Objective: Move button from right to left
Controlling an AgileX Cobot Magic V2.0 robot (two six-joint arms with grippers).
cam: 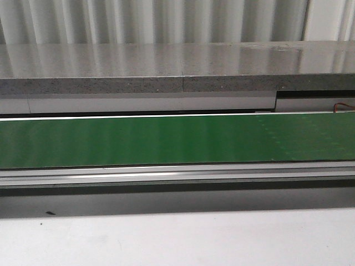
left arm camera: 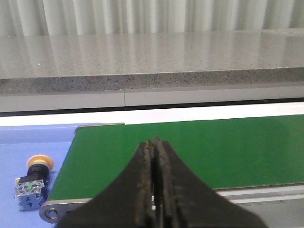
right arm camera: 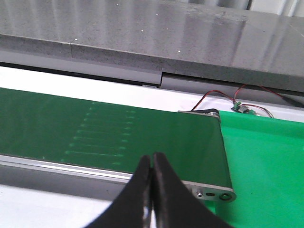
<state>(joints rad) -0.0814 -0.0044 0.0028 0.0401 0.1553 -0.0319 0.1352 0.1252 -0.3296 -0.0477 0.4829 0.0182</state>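
The button (left arm camera: 32, 183) shows only in the left wrist view: a yellow-orange cap, black collar and boxy contact block, lying on a blue surface (left arm camera: 33, 142) just off the end of the green conveyor belt (left arm camera: 190, 147). My left gripper (left arm camera: 155, 142) is shut and empty over the belt, well apart from the button. My right gripper (right arm camera: 152, 156) is shut and empty above the near rail of the belt (right arm camera: 118, 137), close to its other end. Neither gripper nor the button shows in the front view, which holds only the belt (cam: 166, 138).
A grey stone-like ledge (cam: 166, 66) runs behind the belt. A bright green mat (right arm camera: 266, 161) lies past the belt's end roller (right arm camera: 213, 194), with red and black wires and a small board (right arm camera: 240, 108) behind it. A white table surface (cam: 177, 238) lies in front.
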